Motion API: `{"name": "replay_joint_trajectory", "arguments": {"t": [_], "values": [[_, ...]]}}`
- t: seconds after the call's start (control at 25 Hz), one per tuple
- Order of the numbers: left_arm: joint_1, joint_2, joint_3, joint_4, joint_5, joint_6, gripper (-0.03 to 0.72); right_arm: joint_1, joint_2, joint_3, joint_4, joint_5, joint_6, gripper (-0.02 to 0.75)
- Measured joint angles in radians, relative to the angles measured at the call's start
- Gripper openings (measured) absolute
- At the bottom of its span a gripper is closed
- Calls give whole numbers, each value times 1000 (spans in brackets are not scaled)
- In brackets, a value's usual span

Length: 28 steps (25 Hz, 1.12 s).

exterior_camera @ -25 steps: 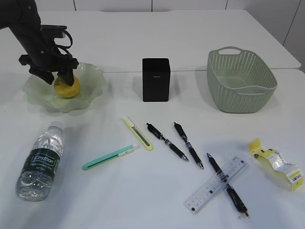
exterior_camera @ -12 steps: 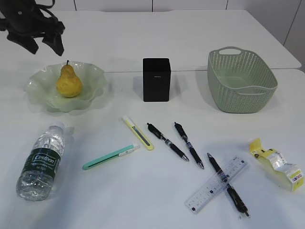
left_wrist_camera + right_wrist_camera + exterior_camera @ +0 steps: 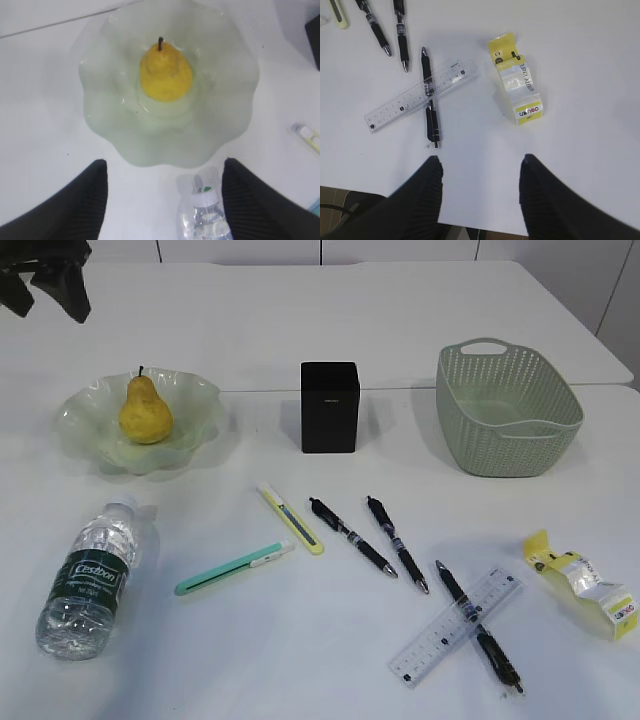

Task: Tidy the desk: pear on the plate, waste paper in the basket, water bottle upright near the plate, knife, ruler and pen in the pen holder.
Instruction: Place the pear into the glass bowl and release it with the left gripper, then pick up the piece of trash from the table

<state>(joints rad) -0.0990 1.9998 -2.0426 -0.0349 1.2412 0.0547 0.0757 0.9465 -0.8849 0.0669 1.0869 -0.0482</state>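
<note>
My black ribbed fingers (image 3: 85, 200) frame a yellow pear (image 3: 166, 72) on the pale green plate (image 3: 125, 125). The basket (image 3: 505, 410) is sage-green, woven-patterned; the holder (image 3: 329, 407) matte black.

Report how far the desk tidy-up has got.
Done: the pear sits on the plate. In hand: nothing; the left claw is open above the plate. Left: the water bottle lies flat, the yellow packaging is outside the basket, and knives, pens and ruler lie outside the pen holder.
</note>
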Motion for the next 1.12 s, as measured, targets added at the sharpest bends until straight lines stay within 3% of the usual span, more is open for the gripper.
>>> {"name": "replay_joint_trajectory", "arguments": {"t": [0.24,0.44,0.68,1.12], "values": [[0,-72,131,9,1,0,499,17,0,0,-10,2,0,375],[0,-160,275,15,1,2,494,83,0,0,-105,37,16,375],[0,-290,453,18,1,2,491,95,7,-5,-163,42,54,375],[0,-606,843,14,-47,4,489,97,280,-7,-162,-36,-85,375]]}}
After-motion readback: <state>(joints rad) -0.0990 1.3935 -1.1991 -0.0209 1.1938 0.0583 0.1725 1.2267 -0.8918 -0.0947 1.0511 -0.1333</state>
